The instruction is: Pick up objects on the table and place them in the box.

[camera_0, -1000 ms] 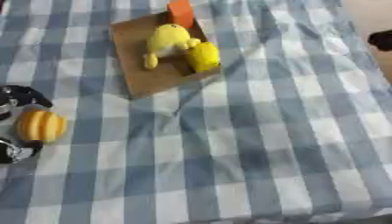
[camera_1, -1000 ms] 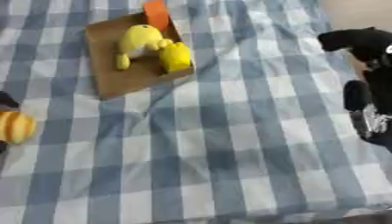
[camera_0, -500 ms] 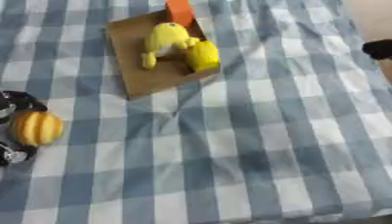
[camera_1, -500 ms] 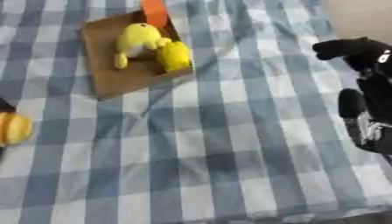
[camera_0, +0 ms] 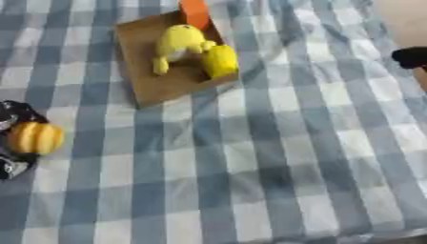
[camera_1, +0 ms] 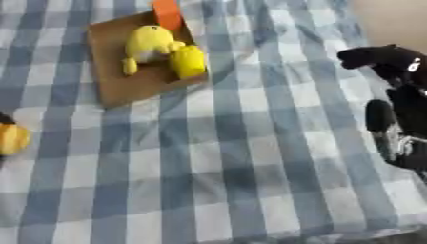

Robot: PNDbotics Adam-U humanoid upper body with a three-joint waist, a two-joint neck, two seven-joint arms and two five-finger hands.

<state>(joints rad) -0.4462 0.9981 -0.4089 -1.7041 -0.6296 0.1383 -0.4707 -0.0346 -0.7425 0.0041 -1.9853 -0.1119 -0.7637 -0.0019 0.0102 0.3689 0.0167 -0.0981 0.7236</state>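
box (camera_0: 154, 81) holds three objects; left robot hand (camera_0: 15, 138) grips one toy bread roll; right robot hand (camera_1: 392, 95) unclear.

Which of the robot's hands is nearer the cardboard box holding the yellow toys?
Left. The left hand, holding a toy bread roll, is below-left of the box; the right hand sits across the table's right edge.

One flat brown cardboard box (camera_0: 158, 81) lies on the blue-and-white checked tabletop (camera_0: 250, 157). It carries three things: one yellow duck-shaped toy (camera_0: 177, 45), one yellow rounded toy (camera_0: 221, 61) and one orange block (camera_0: 194, 12). One toy bread roll sits apart, in one black robot hand (camera_0: 10, 162).
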